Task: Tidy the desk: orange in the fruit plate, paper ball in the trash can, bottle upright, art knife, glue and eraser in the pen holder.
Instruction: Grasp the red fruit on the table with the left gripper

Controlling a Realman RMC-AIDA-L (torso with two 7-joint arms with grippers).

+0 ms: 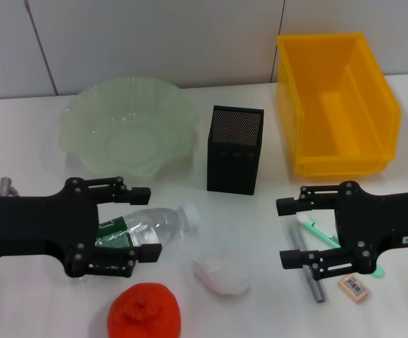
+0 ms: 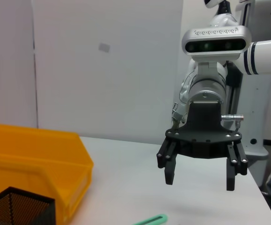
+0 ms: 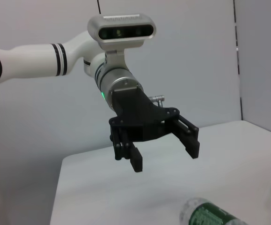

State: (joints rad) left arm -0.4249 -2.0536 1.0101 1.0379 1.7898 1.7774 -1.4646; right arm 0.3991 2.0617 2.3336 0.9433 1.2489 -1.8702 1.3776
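Currently I see the left gripper (image 1: 144, 221) spread apart over the lying bottle (image 1: 147, 227); the right gripper (image 1: 287, 233) hangs open beside the eraser (image 1: 354, 287).

Holder (image 1: 235, 149) at centre; plate (image 1: 127, 127) at 9, bin (image 1: 336, 103) at 3, bottle (image 1: 147, 227) at 7, orange (image 1: 144, 312) and paper ball (image 1: 223, 274) at 6, eraser (image 1: 353, 288) at 4.

Your left arm reaches in from the left side, its forearm roughly level, ending in the black two-fingered left gripper (image 1: 149, 220), whose fingers stand spread wide apart. Your right arm comes in from the right side in the same low, level pose, and its black two-fingered right gripper (image 1: 282, 232) is spread wide as well. Both grippers point inward toward each other, well apart, and hang clear above the surface.
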